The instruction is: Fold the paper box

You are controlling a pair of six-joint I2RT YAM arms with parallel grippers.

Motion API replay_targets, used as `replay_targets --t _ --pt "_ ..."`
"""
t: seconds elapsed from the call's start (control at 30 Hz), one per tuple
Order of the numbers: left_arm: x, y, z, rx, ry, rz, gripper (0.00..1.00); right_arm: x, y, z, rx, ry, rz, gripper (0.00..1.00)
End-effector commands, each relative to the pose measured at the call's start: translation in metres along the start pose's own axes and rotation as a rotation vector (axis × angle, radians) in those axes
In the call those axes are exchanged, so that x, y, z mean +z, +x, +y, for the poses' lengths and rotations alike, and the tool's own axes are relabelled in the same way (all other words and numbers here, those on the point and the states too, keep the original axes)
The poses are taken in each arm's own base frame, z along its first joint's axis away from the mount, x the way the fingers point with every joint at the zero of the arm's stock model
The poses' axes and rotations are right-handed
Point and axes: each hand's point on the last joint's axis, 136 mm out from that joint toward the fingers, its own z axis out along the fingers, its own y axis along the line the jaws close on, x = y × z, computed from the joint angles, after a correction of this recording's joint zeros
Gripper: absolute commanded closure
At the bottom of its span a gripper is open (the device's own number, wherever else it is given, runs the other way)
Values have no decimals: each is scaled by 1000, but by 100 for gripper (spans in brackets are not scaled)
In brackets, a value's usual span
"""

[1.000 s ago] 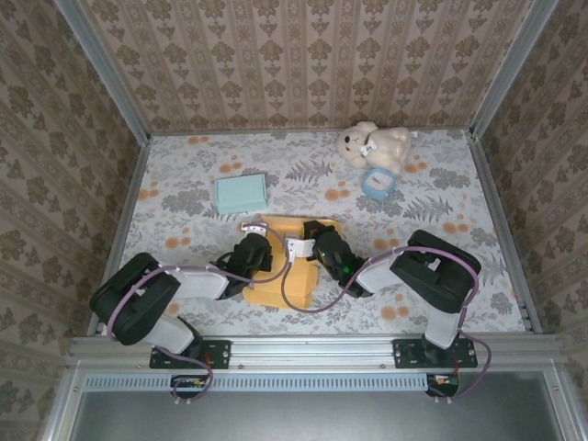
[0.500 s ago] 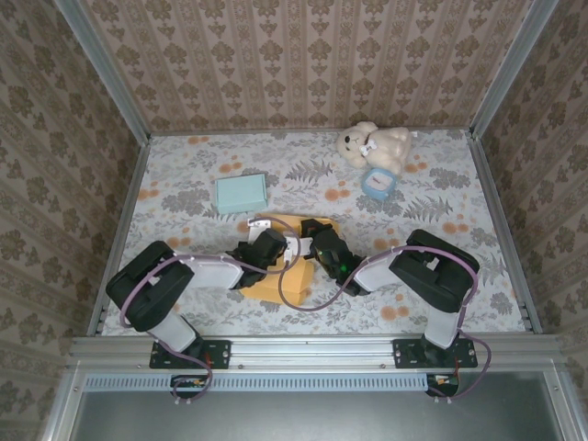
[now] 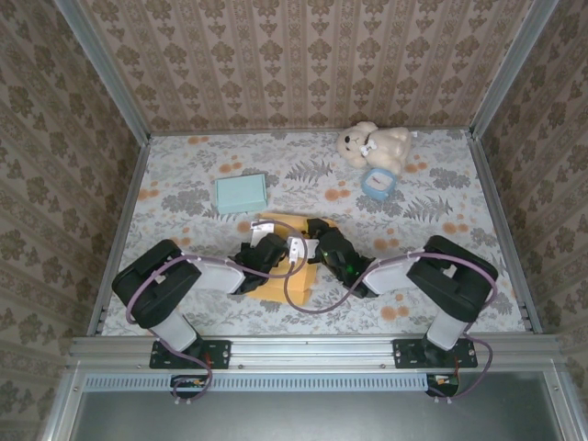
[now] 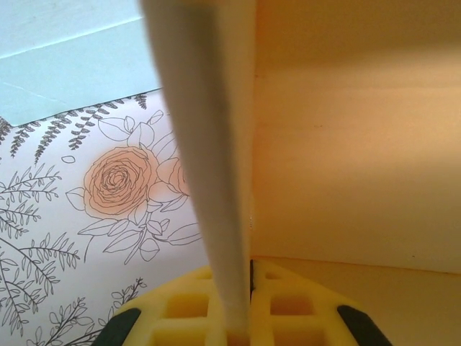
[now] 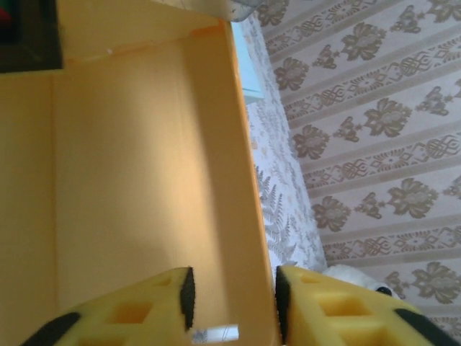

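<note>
Paper box (image 3: 274,288) sits mid-surface (image 3: 432,211), right between my two arms

Left gripper (image 4: 241,321) is clamped tight on one upright yellow wall of it, pads pressed flat to both faces; right gripper (image 5: 234,295) straddles another wall with its jaws partway apart, a gap showing beside one pad, so no real squeeze there; flat teal carton (image 3: 241,192) lies further back on the left, well apart; teddy bear (image 3: 372,145) sits near the far right corner
</note>
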Motion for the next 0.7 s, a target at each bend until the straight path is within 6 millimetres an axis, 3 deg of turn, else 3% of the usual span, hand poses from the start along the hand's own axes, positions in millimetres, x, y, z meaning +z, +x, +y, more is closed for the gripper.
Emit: replay_targets --t 0.0,0.2,0.3,0.5,0.67 --pt "2 17 9 50 -16 22 99 -17 -20 -1 133 -83 -78 56" --pt "-2 11 4 25 34 -19 100 -46 -18 -10 228 -118 -66 49" --pt "-4 7 0 16 66 -48 100 -67 -19 -29 342 -114 -55 48" --pt "-19 0 -9 -15 196 -134 100 -99 -16 -80 748 -32 27 53" --pt "-35 -5 -21 -3 329 -215 100 -110 -12 -95 1074 -6 104 56"
